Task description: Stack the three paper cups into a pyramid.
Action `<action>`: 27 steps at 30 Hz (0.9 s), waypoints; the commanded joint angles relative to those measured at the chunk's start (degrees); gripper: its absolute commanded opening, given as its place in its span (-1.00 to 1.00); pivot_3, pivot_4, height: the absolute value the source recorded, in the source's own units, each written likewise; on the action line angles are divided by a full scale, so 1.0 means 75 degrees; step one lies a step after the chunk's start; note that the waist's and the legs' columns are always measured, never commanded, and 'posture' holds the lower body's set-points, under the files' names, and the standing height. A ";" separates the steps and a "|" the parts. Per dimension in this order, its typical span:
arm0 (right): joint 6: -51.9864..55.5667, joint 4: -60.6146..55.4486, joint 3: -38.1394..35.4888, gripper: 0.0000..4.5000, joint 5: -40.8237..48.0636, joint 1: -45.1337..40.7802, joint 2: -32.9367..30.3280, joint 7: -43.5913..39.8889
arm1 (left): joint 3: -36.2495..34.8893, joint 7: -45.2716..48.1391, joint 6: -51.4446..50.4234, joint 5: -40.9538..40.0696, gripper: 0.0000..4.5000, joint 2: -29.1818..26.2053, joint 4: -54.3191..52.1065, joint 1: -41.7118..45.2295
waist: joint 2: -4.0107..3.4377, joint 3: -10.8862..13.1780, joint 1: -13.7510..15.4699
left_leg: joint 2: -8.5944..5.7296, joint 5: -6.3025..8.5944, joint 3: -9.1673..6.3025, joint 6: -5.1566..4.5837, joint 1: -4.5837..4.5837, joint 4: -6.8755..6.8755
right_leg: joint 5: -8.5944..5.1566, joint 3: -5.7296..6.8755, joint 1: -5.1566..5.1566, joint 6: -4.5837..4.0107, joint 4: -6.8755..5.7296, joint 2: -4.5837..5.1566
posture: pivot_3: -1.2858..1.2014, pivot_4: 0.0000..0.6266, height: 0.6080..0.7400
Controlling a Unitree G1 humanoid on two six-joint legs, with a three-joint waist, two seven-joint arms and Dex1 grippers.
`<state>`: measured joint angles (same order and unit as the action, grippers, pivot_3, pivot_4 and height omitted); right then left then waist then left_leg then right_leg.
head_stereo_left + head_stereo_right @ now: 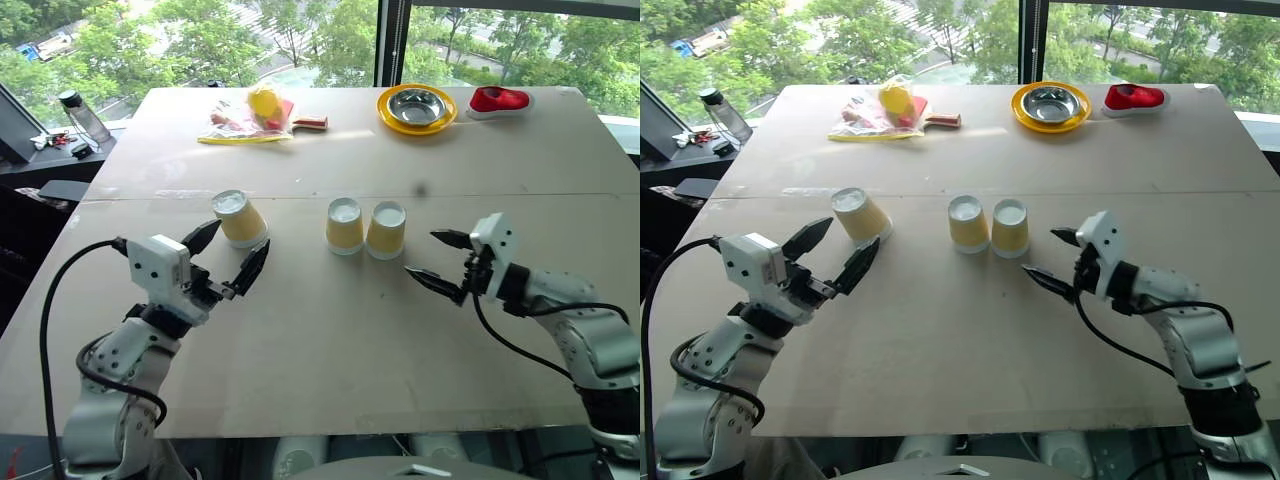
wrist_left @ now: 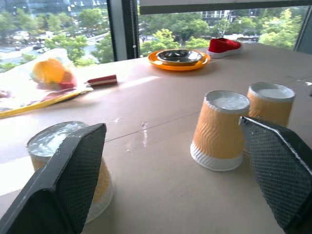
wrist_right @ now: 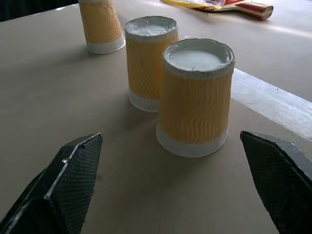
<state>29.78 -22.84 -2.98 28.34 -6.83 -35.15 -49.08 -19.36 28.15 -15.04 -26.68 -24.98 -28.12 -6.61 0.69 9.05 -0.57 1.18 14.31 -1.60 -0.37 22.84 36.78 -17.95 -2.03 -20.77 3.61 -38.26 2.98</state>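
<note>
Paper cups, all three upside down on the table [image 1: 330, 340], are sitting in a loose row with no pyramid yet standing. Two of them, the middle cup [image 1: 345, 225] and the right cup [image 1: 386, 230], are sitting just beside each other near the table's centre, looking like a finished base (whether their sides are touching is hard to tell). The third cup [image 1: 240, 218] is sitting well apart toward the robot's left, leaning a little, and nothing is resting on top of the pair.

The left gripper [image 1: 226, 257] is hovering with its fingers spread wide just short of that lone cup, holding nothing. The right gripper [image 1: 436, 257] is hanging near the right cup, its fingers also spread wide and empty.

Judging from this, the base is looking done, while the top cup is waiting to be picked up, carried over and set across the two bases. That last placement is likely calling for care, since a nudge could be spreading the base apart.
</note>
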 commanded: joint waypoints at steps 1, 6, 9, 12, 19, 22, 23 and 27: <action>-0.0186 -0.0813 -0.0827 0.99 0.1126 0.0336 -0.0388 -0.0954 | 0.0115 -0.0289 0.0145 0.0298 1.00 0.0061 0.0486 0.0403 | 0.0003 0.0000 -0.0021 | 0.0003 0.0000 -0.0004 0.0000 0.0000 0.0003 | 0.0000 0.0004 0.0005 0.0000 0.0002 -0.0002 | 0.03 -0.52 1.00; 0.0118 -0.1485 -0.1536 0.99 0.2372 0.0471 -0.0461 -0.0791 | 0.0288 -0.0702 0.0246 0.0993 1.00 -0.0017 0.1655 0.1154 | 0.0009 -0.0004 -0.0046 | 0.0001 0.0000 -0.0007 0.0000 -0.0003 0.0010 | 0.0001 0.0003 0.0008 0.0000 -0.0003 -0.0015 | 0.03 -0.52 1.00; 0.0068 -0.1615 -0.1491 0.99 0.2388 0.0547 -0.0432 -0.0587 | 0.0274 -0.0820 0.0379 0.1087 1.00 0.0090 0.2099 0.1529 | 0.0012 -0.0004 -0.0021 | 0.0003 0.0000 -0.0017 0.0000 -0.0001 0.0012 | 0.0000 0.0013 0.0009 0.0000 -0.0003 -0.0019 | 0.03 -0.52 1.00; 0.0057 -0.1732 -0.1447 0.99 0.2442 0.0626 -0.0395 -0.0414 | 0.0311 -0.0952 0.0582 0.1180 1.00 0.0207 0.2418 0.1870 | 0.0013 -0.0004 -0.0003 | 0.0004 0.0000 -0.0017 0.0001 0.0006 0.0015 | 0.0000 0.0013 0.0009 0.0001 0.0000 -0.0011 | 0.03 -0.52 1.00; 0.0021 -0.1828 -0.1475 0.99 0.2675 0.0569 -0.0346 -0.0203 | 0.0505 -0.1107 0.0916 0.1465 1.00 0.0375 0.3186 0.2346 | 0.0015 -0.0004 -0.0007 | 0.0002 0.0000 -0.0017 0.0001 0.0007 0.0021 | 0.0001 0.0016 0.0011 0.0002 0.0000 -0.0005 | 0.03 -0.52 1.00; 0.0028 -0.1895 -0.1491 0.99 0.2873 0.0600 -0.0360 -0.0230 | 0.0587 -0.1088 0.1059 0.1576 1.00 0.0367 0.3619 0.2503 | 0.0015 -0.0004 -0.0012 | 0.0000 0.0000 -0.0021 0.0001 0.0007 0.0021 | 0.0001 0.0019 0.0010 0.0002 -0.0003 -0.0010 | 0.03 -0.52 1.00; 0.0027 -0.1907 -0.1497 0.99 0.2909 0.0612 -0.0363 -0.0220 | 0.0561 -0.1130 0.1118 0.1583 1.00 0.0400 0.3714 0.2557 | 0.0015 -0.0004 -0.0012 | 0.0000 -0.0001 -0.0023 0.0001 0.0007 0.0021 | 0.0001 0.0021 0.0010 0.0002 -0.0004 -0.0010 | 0.03 -0.52 1.00; -0.0179 -0.1904 -0.1438 0.99 0.2856 0.0582 -0.0307 -0.0260 | 0.0609 -0.1246 0.1408 0.1643 1.00 0.0595 0.3937 0.2781 | 0.0016 -0.0005 -0.0003 | 0.0002 -0.0001 -0.0024 0.0001 0.0009 0.0025 | 0.0001 0.0024 0.0011 0.0002 -0.0004 -0.0008 | 0.03 -0.52 1.00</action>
<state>30.64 -35.11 -12.91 49.25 -2.17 -37.81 -50.80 -14.94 19.59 -6.87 -14.70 -21.10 2.03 12.78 0.80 9.02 -0.60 1.19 14.30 -1.79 -0.36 22.92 36.97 -17.94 -1.84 -20.69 3.62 -38.29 2.93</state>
